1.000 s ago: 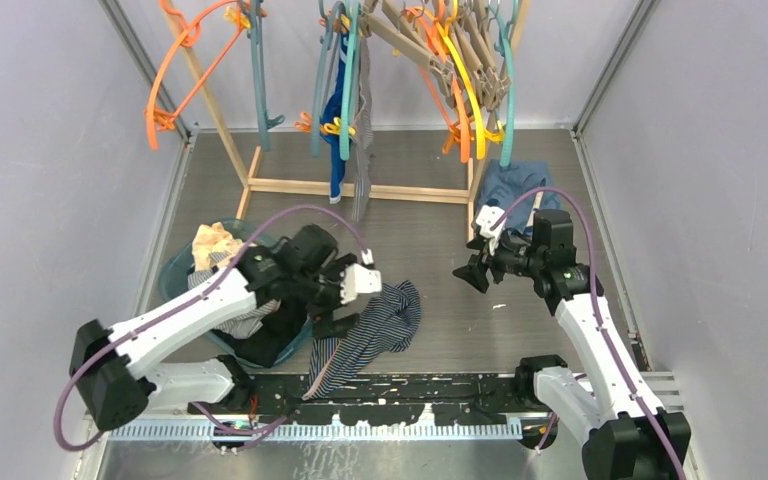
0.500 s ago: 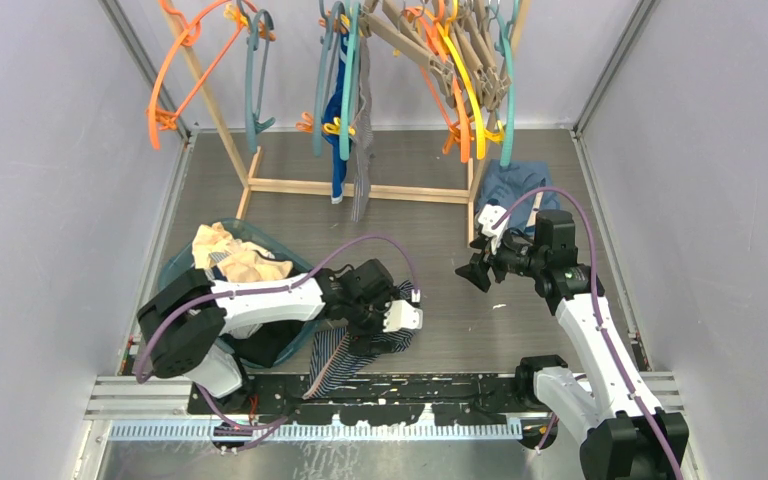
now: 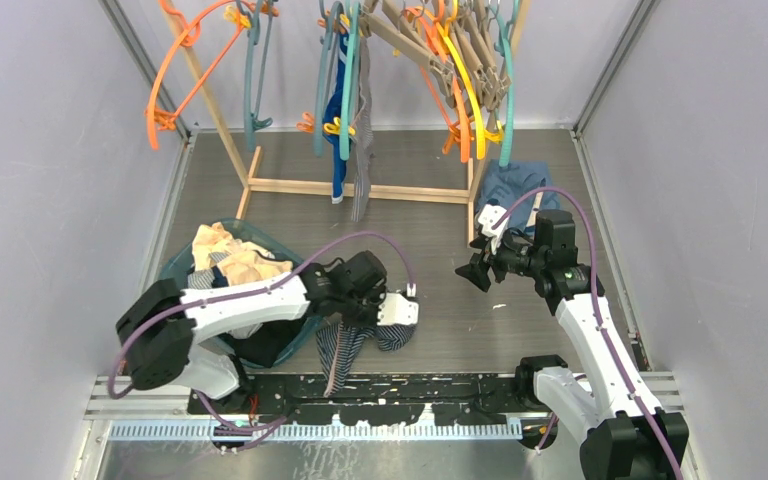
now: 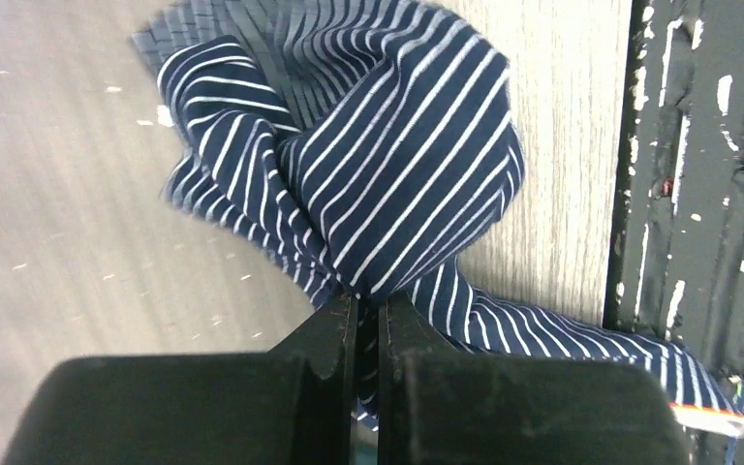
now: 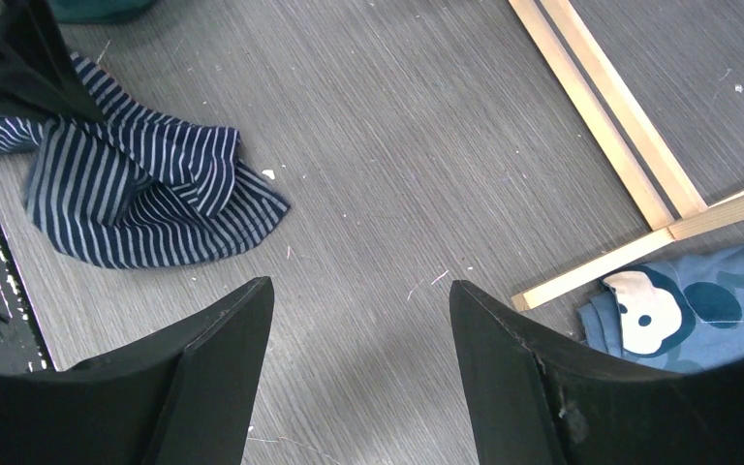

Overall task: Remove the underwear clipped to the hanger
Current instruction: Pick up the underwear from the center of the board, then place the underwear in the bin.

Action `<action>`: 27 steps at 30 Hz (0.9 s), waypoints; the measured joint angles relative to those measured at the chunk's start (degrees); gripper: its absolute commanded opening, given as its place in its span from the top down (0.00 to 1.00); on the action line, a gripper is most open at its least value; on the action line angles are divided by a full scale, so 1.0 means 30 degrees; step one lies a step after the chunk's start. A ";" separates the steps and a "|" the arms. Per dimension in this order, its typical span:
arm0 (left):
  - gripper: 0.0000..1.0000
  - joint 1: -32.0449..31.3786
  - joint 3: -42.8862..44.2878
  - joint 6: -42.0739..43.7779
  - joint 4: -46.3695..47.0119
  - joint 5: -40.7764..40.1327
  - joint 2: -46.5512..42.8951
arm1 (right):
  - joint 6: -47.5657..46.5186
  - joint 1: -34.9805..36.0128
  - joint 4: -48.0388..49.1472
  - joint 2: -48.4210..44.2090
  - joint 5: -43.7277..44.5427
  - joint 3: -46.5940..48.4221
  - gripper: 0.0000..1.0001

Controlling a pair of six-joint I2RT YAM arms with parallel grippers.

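Observation:
Navy white-pinstriped underwear [image 3: 360, 342] lies bunched on the floor near the front rail. My left gripper [image 3: 372, 325] is shut on a fold of it; in the left wrist view the striped cloth [image 4: 397, 165] runs down between the closed fingers [image 4: 334, 334] of that gripper [image 4: 368, 308]. The right wrist view shows the same garment [image 5: 145, 194] at its left. Bright blue underwear [image 3: 336, 135] and grey underwear [image 3: 363, 130] hang from hangers [image 3: 348, 80] on the rack. My right gripper [image 3: 470, 272] [image 5: 360, 295] hovers open over bare floor, holding nothing.
A teal basket [image 3: 182, 266] at the left holds beige [image 3: 225, 252] and other garments. The wooden rack base [image 3: 360, 188] crosses the back, with several empty hangers [image 3: 465, 70] above. A blue cartoon-face garment [image 3: 515, 185] [image 5: 697, 305] lies by the rack's right foot.
My left arm moved down a little to the pinstriped underwear, its gripper shut on the cloth, and the garment has bunched up toward the left. The right arm stayed still.

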 measured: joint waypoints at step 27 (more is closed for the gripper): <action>1.00 0.9420 0.9559 0.6579 -1.1475 -1.3005 -0.9384 | -0.0029 0.0000 0.0000 -0.0131 -0.0146 -0.0007 0.27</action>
